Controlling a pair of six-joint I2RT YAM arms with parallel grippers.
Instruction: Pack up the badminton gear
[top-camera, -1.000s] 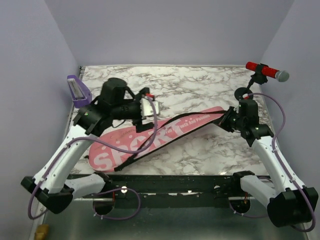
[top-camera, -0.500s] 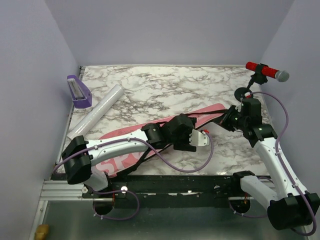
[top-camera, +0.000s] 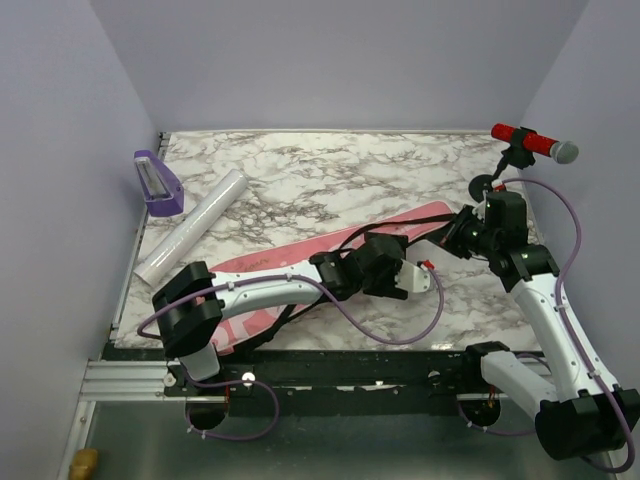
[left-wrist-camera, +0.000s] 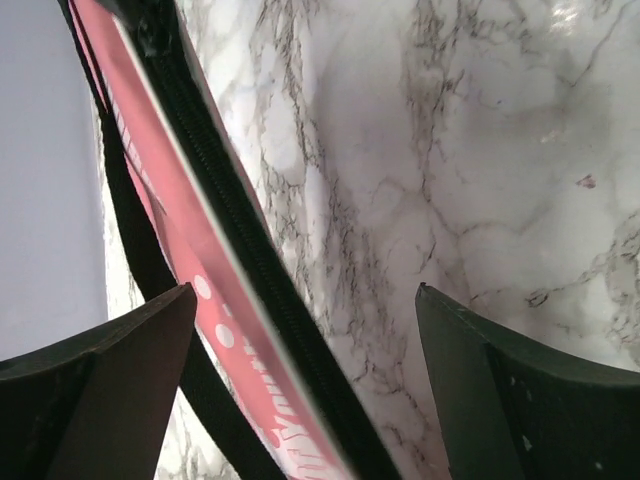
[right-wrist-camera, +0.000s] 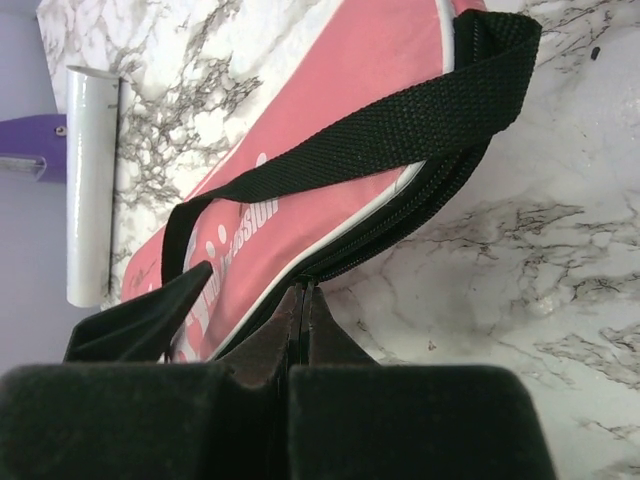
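Top external: left tool (top-camera: 428, 272) gapes over pink bag (top-camera: 405, 222), right tool (top-camera: 453, 238) closed at its end.

Pink bag (right-wrist-camera: 340, 110), white lettering (right-wrist-camera: 238, 232), black strap (right-wrist-camera: 400, 130), white tube (top-camera: 192, 226), grey-veined marble table (top-camera: 330, 170), purple tray (top-camera: 158, 183), red microphone (top-camera: 520, 136)

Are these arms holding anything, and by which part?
The right jaws seem to pinch the pink bag at its black zipper edge near the narrow end. The left jaws stand open, holding nothing.
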